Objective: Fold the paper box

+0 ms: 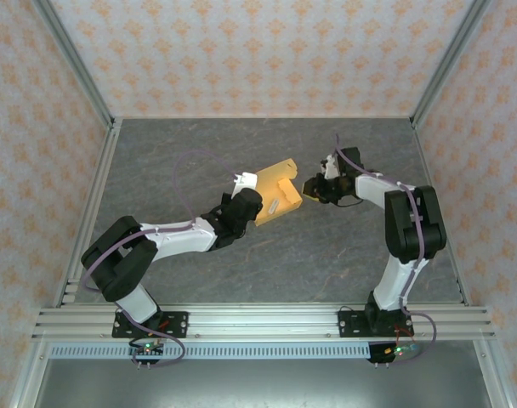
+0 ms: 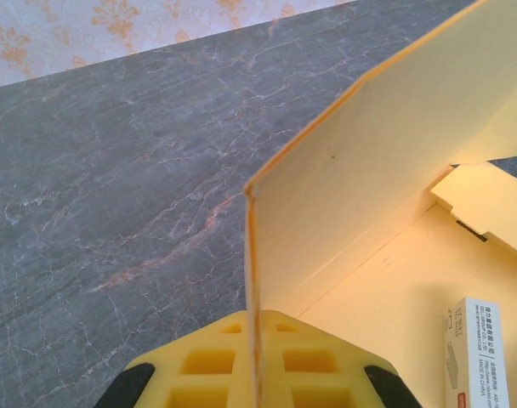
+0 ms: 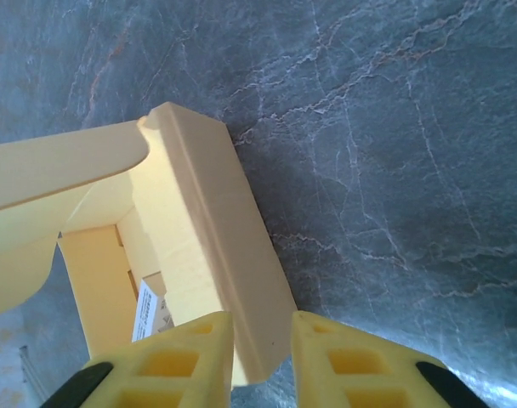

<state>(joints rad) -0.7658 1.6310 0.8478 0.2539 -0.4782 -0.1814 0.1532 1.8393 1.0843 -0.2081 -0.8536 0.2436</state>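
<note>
The paper box (image 1: 281,189) is light orange-tan cardboard, half folded, lying mid-table between the two arms. My left gripper (image 1: 250,189) is at the box's left side. In the left wrist view it (image 2: 255,327) is shut on the edge of an upright side wall (image 2: 360,170), which runs straight between the yellow fingers (image 2: 199,361). My right gripper (image 1: 309,185) is at the box's right side. There it (image 3: 261,319) has a doubled-over side wall (image 3: 216,229) between its fingers (image 3: 343,361), which are closing on both faces.
A small white printed carton (image 2: 475,348) lies on the box floor (image 2: 386,323). The grey marbled table (image 1: 199,144) is ringed by patterned walls and aluminium rails (image 1: 258,321) along the near edge.
</note>
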